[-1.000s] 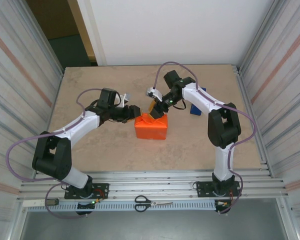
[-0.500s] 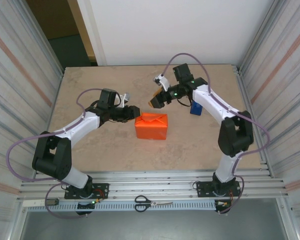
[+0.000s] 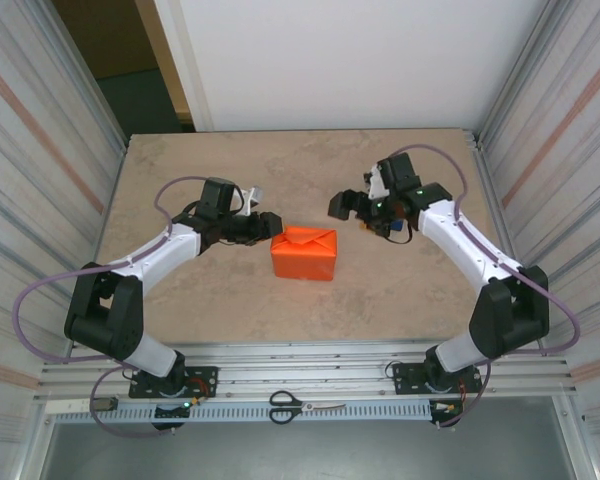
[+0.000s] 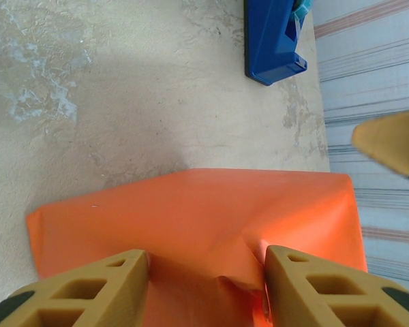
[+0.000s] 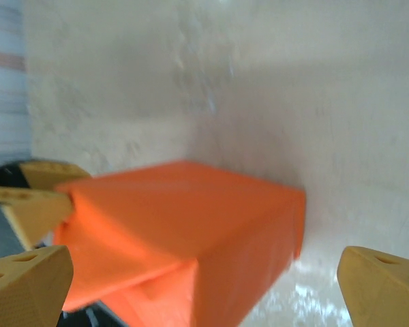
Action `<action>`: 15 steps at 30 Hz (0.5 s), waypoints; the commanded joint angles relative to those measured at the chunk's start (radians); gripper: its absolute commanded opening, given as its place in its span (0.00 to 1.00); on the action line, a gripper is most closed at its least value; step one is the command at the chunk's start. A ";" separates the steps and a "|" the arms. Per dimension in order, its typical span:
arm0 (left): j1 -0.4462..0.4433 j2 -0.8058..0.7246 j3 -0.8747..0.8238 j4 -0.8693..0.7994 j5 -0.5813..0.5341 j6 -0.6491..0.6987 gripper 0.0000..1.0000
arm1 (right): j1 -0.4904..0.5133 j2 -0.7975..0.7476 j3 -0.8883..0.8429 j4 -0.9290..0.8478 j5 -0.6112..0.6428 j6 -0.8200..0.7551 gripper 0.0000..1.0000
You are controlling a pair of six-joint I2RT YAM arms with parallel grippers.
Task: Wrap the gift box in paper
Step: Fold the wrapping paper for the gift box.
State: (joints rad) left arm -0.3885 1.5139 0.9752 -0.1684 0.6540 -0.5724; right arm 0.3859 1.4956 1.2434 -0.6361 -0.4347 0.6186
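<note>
— While I have the overhead feed up: where's the wrapped gift box [image 3: 303, 252]?
— Mid-table, between my arms. The left gripper [image 3: 272, 226] touches its left end. The right gripper [image 3: 342, 207] hangs off its far right corner, apart.
— Left wrist?
— Fingers [image 4: 88, 289] half spread, tips on the paper [image 4: 191, 211] at the folded end, nothing clamped. A blue tape dispenser [image 4: 273, 41] lies beyond.
— Right wrist?
— Jaws wide, empty, box ahead.

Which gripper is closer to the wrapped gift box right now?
Left. The left gripper sits at the left end of the wrapped gift box, fingers straddling folded paper. The right gripper hangs open off its far right corner, apart from it.
</note>
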 commanded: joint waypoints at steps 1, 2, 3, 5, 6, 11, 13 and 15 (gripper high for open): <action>-0.011 0.012 0.006 -0.035 -0.003 0.036 0.48 | 0.044 0.026 0.037 -0.051 -0.012 0.071 0.98; -0.010 0.014 0.009 -0.041 -0.004 0.040 0.48 | 0.054 0.041 0.047 -0.048 -0.026 0.071 0.98; -0.010 0.015 0.012 -0.042 -0.005 0.042 0.48 | 0.067 0.058 0.055 -0.047 -0.040 0.071 0.98; -0.011 0.017 0.016 -0.042 -0.004 0.042 0.48 | 0.088 0.089 0.069 -0.055 -0.049 0.070 0.98; -0.010 0.017 0.017 -0.042 -0.002 0.041 0.49 | 0.098 0.104 0.073 -0.058 -0.057 0.067 0.98; -0.010 0.016 0.017 -0.043 -0.001 0.041 0.49 | 0.124 0.150 0.077 -0.094 -0.058 0.038 0.98; -0.010 0.012 0.016 -0.042 -0.002 0.040 0.49 | 0.125 0.160 0.074 -0.109 -0.056 0.022 0.98; -0.010 0.010 0.016 -0.042 0.001 0.040 0.49 | 0.125 0.168 0.074 -0.130 -0.037 0.009 1.00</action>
State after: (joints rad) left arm -0.3885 1.5143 0.9768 -0.1707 0.6540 -0.5541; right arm 0.5064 1.6485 1.2942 -0.7029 -0.4751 0.6510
